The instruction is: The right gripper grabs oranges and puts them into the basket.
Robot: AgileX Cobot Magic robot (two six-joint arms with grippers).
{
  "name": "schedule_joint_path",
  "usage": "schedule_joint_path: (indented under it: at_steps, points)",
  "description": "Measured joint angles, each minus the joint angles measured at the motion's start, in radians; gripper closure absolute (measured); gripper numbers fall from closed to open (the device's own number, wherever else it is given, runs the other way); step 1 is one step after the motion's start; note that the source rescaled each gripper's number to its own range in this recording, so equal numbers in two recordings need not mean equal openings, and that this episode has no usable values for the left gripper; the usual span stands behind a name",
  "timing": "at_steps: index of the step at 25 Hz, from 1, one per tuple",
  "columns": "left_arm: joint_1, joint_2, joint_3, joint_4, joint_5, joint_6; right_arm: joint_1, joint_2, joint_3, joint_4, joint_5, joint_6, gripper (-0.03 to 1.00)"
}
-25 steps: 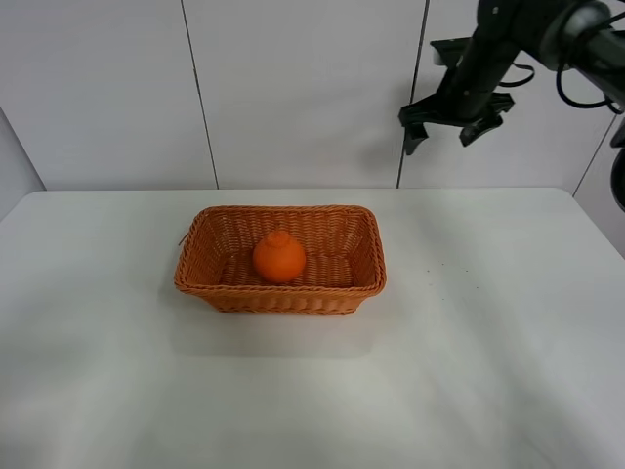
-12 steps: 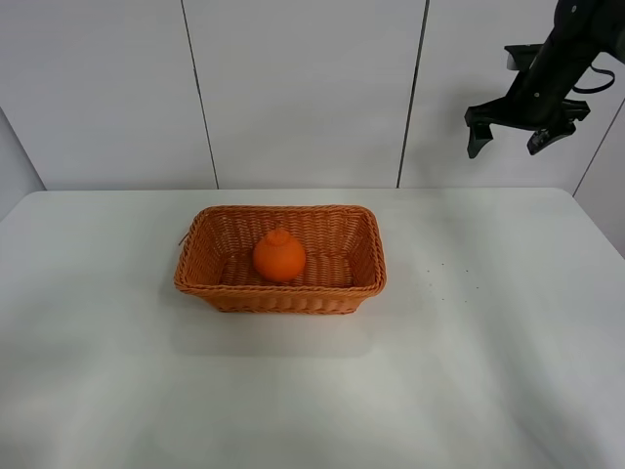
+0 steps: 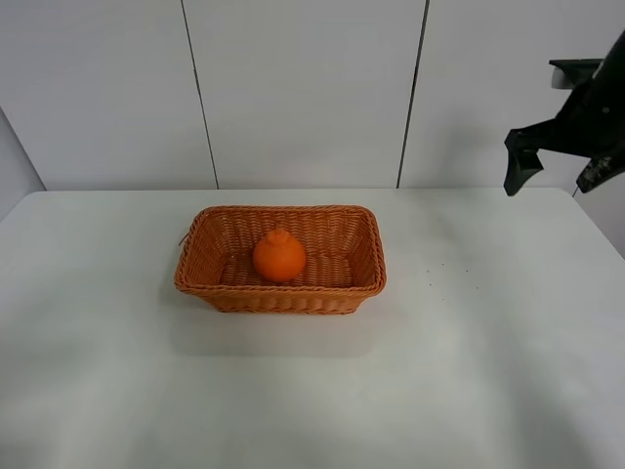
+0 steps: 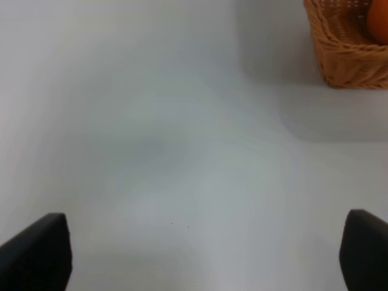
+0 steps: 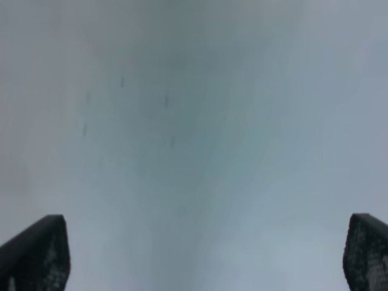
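Orange [image 3: 279, 257]: single fruit, bright orange, round, knobbly raised top pointing up. Sits upright inside the basket [image 3: 281, 290], roughly centred, slightly toward the left half, resting on the basket floor. A sliver of it shows in the left wrist view [image 4: 379, 19].

Basket: rectangular woven wicker, orange-brown, shallow, flared sides, braided rim. Stands flat on the table [image 3: 312, 391], long side parallel to the far edge, left of the table's centre line, closer to the far edge than the near edge. One corner is visible in the left wrist view [image 4: 348, 48].

Right tool [image 3: 562, 168]: black, two fingers spread apart, nothing between them. Held high above the far right corner of the table, well apart from basket and orange.
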Motion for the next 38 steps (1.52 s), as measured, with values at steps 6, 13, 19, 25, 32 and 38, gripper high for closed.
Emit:
schedule_joint_path:
  at_steps: [6,13,19,25,32,38]
  points:
    - [0.000,0.000,0.000,0.000,0.000,0.000,0.000,-0.302,0.375,0.022,0.002,-0.011,-0.03]
    - [0.000,0.000,0.000,0.000,0.000,0.000,0.000,-0.636,0.735,0.026,-0.049,-0.023,-0.03]
    - [0.000,0.000,0.000,0.000,0.000,0.000,0.000,-0.940,0.932,0.027,-0.162,-0.026,-0.03]
    - [0.000,0.000,0.000,0.000,0.000,0.000,0.000,-1.210,1.012,0.026,-0.190,-0.026,-0.03]
    - [0.000,0.000,0.000,0.000,0.000,0.000,0.000,-1.425,1.019,0.029,-0.189,-0.026,-0.03]
    - [0.000,0.000,0.000,0.000,0.000,0.000,0.000,-1.613,1.019,0.029,-0.189,-0.026,-0.03]
